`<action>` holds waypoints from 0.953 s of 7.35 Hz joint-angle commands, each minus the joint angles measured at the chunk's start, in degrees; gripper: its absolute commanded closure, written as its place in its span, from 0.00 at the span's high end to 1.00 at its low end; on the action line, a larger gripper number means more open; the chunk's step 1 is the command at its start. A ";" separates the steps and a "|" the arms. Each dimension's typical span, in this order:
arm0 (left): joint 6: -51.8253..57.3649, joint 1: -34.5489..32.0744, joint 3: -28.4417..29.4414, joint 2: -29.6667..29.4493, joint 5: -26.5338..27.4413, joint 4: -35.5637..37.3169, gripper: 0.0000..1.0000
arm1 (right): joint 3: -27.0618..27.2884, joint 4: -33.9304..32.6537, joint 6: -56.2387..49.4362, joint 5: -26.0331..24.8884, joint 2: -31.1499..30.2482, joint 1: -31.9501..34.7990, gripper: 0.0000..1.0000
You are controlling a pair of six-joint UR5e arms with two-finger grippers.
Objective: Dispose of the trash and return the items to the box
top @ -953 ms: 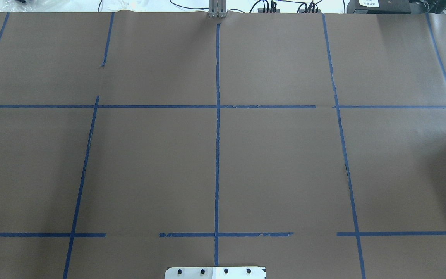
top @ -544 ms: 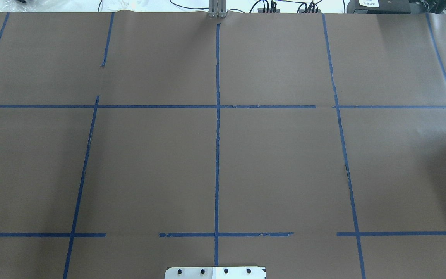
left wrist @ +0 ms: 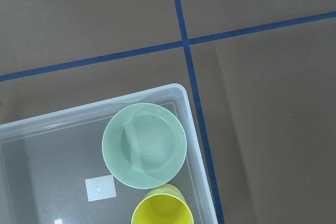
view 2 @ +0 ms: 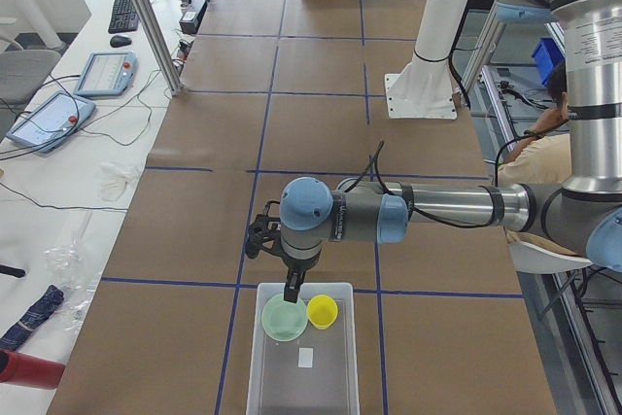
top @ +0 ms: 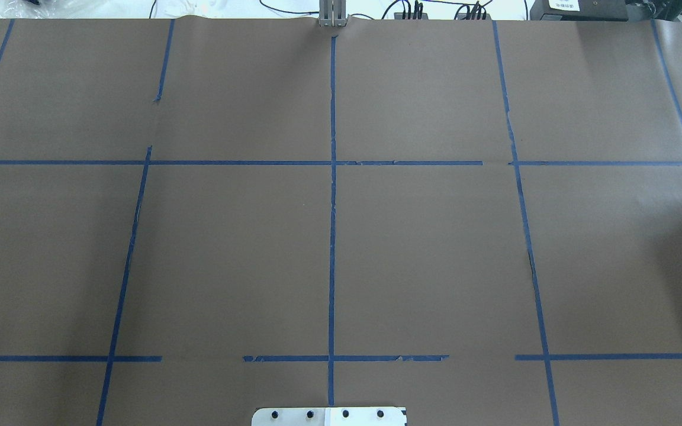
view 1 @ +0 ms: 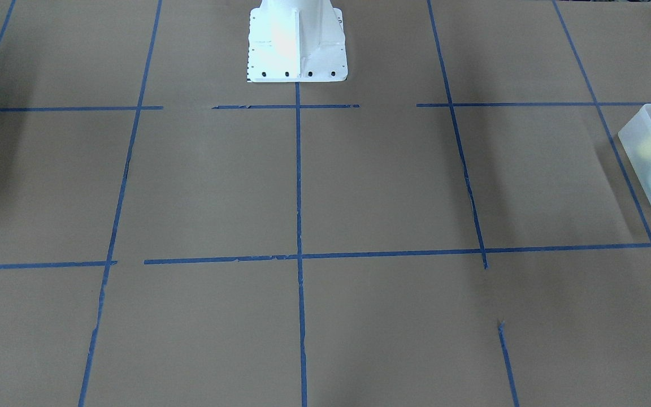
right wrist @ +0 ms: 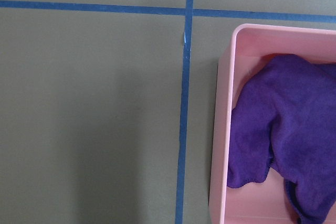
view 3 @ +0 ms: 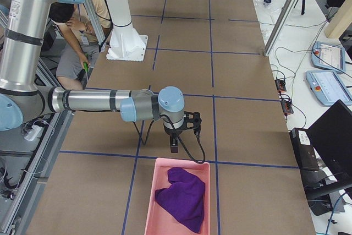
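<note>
Exterior left: left arm stretched level, left gripper (view 2: 292, 291) pointing down above bowl (view 2: 283, 319); cup (view 2: 322, 311) beside bowl, both in bin (view 2: 330, 386). Right gripper (view 3: 174, 146) hangs near pink tray (view 3: 160, 175). Cannot tell either claw's opening.

Robotics lab, long table (top: 228, 254) papered brown and gridded with blue tape (top: 333, 236), white robot pedestal (view 1: 296, 39) bolted to it, grey-and-blue industrial arm (view 2: 437, 209), teach pendants (view 2: 105, 73) and keyboard (view 2: 123, 10) on a white side bench (view 2: 58, 201), operator (view 3: 82, 9) seated behind the robot.
</note>
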 commanded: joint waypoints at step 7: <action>0.00 -0.18 -0.38 0.00 -0.18 0.12 1.00 | -0.55 0.50 0.14 0.06 0.07 0.03 1.00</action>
